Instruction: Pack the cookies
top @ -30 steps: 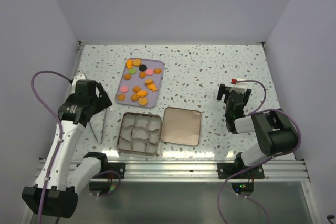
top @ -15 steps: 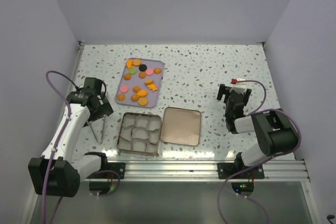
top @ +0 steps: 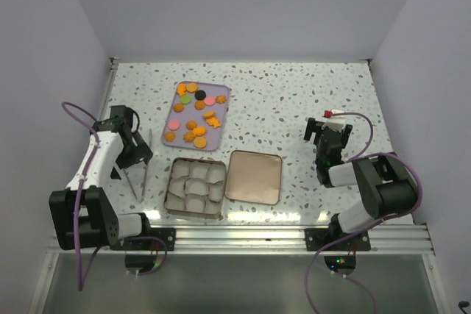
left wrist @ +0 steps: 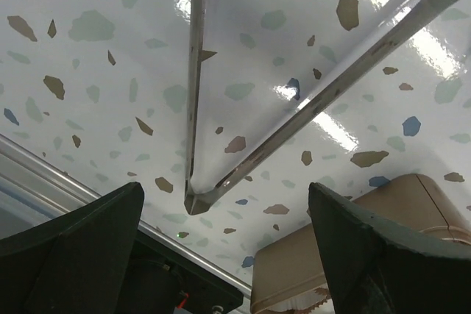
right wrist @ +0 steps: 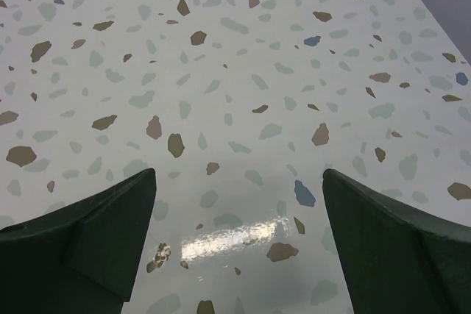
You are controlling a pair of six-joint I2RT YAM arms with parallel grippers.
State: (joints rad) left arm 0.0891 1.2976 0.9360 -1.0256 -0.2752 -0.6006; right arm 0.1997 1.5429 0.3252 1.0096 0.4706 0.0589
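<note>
My left gripper (left wrist: 224, 189) has dropped toward the counter's left edge, jaws wide and empty astride the tongs (left wrist: 193, 71), evidently to seize them for the cookies (top: 193, 117) lying on the tray (top: 218, 134) toward the far-left corner; my right gripper (right wrist: 239, 174) sits open, idle.

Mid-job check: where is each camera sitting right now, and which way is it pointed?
Top external: above and behind the bases, looking down on the table, the cookies on the tray, the tin, the left arm and right arm.
Left wrist: on the left arm, facing down past the open left tool at the hinge of the tongs and a tin corner.
Right wrist: on the right arm, facing down across speckled table between the fingers of the open right tool.
Shared: top external and left wrist both show the tongs and tin.
</note>
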